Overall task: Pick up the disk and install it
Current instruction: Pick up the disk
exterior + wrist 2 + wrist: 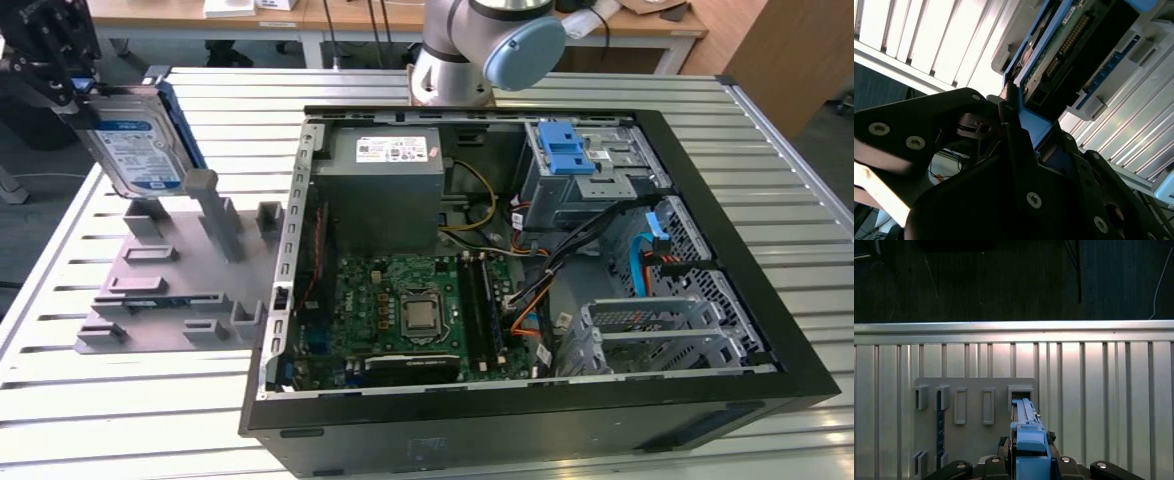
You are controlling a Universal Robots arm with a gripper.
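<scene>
Gripper [74, 98] pinching the disk [134, 148] by its top edge, disk upright, slightly tilted over the grey stand [167, 290], open computer case [534, 425] just beside.

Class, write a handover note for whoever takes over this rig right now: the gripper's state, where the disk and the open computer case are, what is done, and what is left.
Gripper: shut on the disk, clamping its upper edge.
Disk: held upright over the grey stand, at the exterior view's left; whether its lower edge has cleared the stand cannot be told.
Computer case: lies open on the table, beside the stand.
Done: disk gripped.
Left: disk is not yet in the case.
</scene>
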